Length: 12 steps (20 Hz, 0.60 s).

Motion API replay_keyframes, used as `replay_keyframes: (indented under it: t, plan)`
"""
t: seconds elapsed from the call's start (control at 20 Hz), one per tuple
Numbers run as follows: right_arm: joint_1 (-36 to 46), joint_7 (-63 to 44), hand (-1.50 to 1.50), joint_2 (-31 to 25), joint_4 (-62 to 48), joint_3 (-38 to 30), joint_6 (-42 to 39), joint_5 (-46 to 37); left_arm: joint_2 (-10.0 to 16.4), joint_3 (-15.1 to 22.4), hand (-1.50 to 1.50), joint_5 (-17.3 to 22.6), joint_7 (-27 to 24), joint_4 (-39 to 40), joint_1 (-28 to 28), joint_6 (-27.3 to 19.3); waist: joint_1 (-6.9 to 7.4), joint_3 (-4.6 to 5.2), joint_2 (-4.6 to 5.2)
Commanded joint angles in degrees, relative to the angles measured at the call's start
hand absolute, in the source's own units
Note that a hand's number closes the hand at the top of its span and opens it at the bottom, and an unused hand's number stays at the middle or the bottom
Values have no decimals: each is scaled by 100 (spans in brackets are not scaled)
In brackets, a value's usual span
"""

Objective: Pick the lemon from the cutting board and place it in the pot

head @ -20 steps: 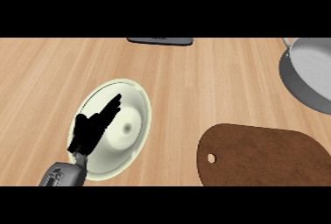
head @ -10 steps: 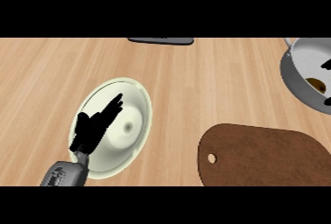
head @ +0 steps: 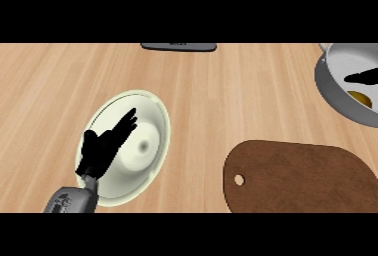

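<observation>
The lemon (head: 359, 98) sits inside the pot (head: 329, 91), off the cutting board (head: 295, 175) and just below the right hand (head: 365, 77). That hand is the nearer one, but only its tip shows, so its grasp cannot be told. The left hand (head: 103, 147), fingers straight, rests over a plate (head: 151, 120), well apart.

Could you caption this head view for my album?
Lemon inside the pot by the right hand, off the cutting board; left hand rests open over a plate.
</observation>
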<state>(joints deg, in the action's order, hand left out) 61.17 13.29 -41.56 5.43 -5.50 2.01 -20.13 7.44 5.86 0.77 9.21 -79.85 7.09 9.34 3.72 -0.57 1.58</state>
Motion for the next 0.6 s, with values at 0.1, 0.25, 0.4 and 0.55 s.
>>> replay_keyframes:
  t: [0.1,0.25,0.4,0.55]
  plan:
    - [146,37,-150,-483,42,-1117,574,1046,-38,-65,0,-24,111,11,72,-127,-39,18,23]
    - [-65,392,-150,-855,127,-1513,668,1410,-33,24,0,-31,82,-136,-172,-68,-73,17,-12]
    - [-493,835,-150,-922,84,-1827,493,1709,-29,-79,0,-29,24,104,16,-83,-133,20,11]
    - [-681,1063,-150,-1295,123,-2074,-37,1949,63,-136,0,8,32,47,1,-14,-145,19,-6]
